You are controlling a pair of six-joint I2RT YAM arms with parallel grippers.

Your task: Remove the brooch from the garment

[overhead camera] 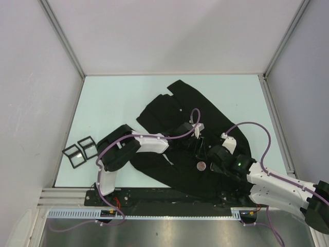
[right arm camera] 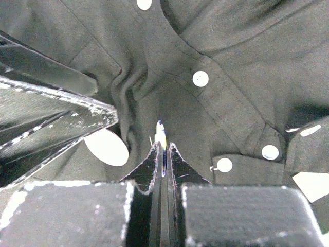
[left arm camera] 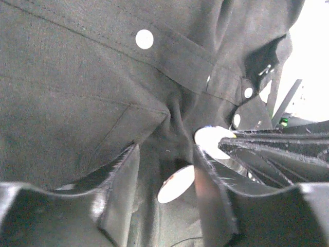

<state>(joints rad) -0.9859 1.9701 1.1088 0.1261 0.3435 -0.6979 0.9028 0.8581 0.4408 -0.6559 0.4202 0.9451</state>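
Note:
The garment (overhead camera: 169, 110) is a black button-up shirt with white buttons, spread over the middle of the table. My right gripper (right arm camera: 162, 146) is shut on the brooch (right arm camera: 161, 131), a thin disc seen edge-on with yellow and blue on it, held against the cloth by the button placket. In the left wrist view the brooch (left arm camera: 208, 139) shows as a pale round face at the right gripper's black fingertips. My left gripper (left arm camera: 165, 152) is open and empty over the garment (left arm camera: 77, 92) just beside the brooch. Both grippers (overhead camera: 199, 146) (overhead camera: 209, 157) meet over the shirt's lower middle.
A pale round disc (right arm camera: 106, 146) lies on the shirt beside the left fingers; it also shows in the top view (overhead camera: 201, 165) and the left wrist view (left arm camera: 175, 184). Two black square frames (overhead camera: 79, 149) sit at the table's left edge. White walls enclose the table.

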